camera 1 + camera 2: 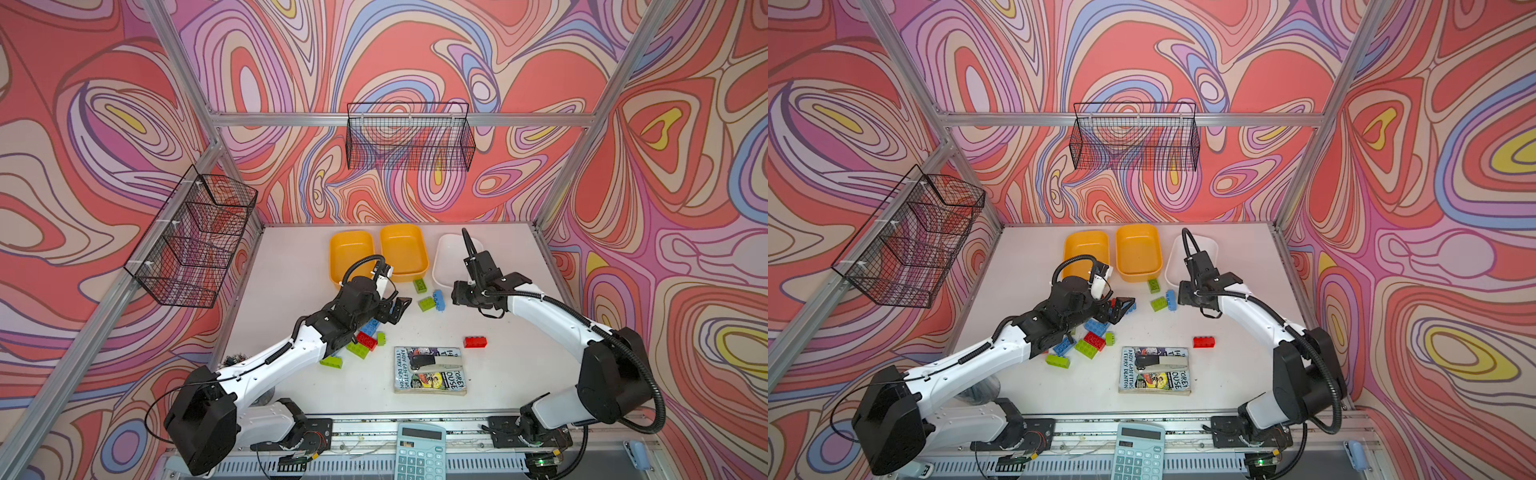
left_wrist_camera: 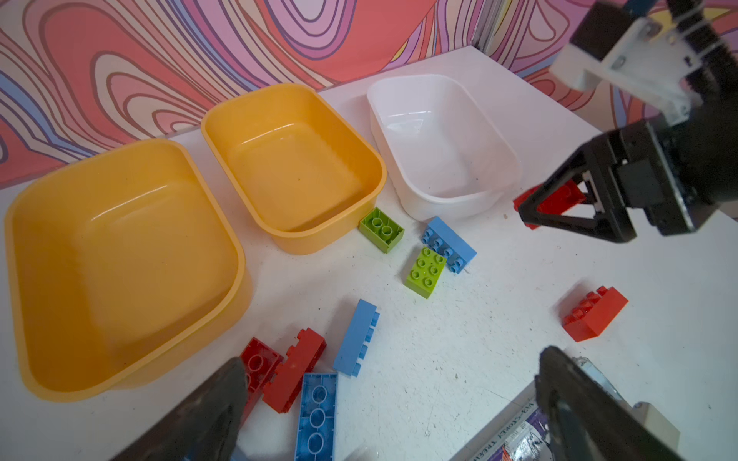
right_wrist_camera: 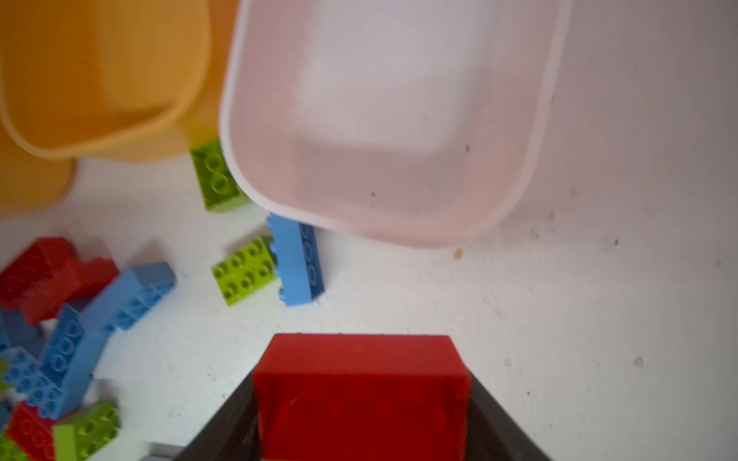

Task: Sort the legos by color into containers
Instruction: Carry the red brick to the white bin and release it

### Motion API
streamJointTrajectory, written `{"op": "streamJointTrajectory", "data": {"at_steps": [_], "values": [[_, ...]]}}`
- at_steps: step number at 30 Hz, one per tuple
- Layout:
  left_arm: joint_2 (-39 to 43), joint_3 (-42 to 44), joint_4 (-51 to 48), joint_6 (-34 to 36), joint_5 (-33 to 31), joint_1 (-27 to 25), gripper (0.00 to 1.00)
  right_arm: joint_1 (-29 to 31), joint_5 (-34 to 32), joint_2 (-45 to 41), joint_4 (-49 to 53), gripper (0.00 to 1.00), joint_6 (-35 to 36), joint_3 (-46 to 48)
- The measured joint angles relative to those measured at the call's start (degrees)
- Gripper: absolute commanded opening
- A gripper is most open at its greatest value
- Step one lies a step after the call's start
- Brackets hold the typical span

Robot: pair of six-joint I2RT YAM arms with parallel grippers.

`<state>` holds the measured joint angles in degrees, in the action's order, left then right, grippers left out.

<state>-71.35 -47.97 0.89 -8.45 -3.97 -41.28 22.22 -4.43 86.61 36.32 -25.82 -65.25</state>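
The right gripper is clamping a red brick just short of the empty white tub while the left gripper is hanging wide open over the pile, so it is likely worth carrying the brick clear over the near rim and releasing low.

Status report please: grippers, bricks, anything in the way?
Right gripper shut on red brick, near empty white tub. Left gripper open over pile. Orange tubs empty. Nothing blocking.

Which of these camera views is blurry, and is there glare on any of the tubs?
Right wrist view: motion-blurred, white tub rim and loose bricks smeared, held red brick soft. Left wrist view: sharp, glare streaks inside both orange tubs. Both top views: evenly lit, in focus.
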Motion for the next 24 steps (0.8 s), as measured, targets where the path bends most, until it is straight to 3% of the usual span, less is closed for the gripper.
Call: {"op": "streamJointTrajectory", "data": {"at_steps": [6,13,24], "values": [[-2.3,-2.7,1.0,0.0,0.4,0.0,1.0,0.0,-3.3,12.3,-1.2,0.59,0.0,-15.5],[-6.2,-5.0,2.1,-1.2,2.6,0.0,1.0,-0.3,-7.2,28.7,-1.6,0.58,-1.1,-26.0],[-7.6,-8.2,2.3,1.3,1.7,0.0,1.0,-7.2,-8.2,35.9,-2.4,0.59,-2.4,-31.1]]}}
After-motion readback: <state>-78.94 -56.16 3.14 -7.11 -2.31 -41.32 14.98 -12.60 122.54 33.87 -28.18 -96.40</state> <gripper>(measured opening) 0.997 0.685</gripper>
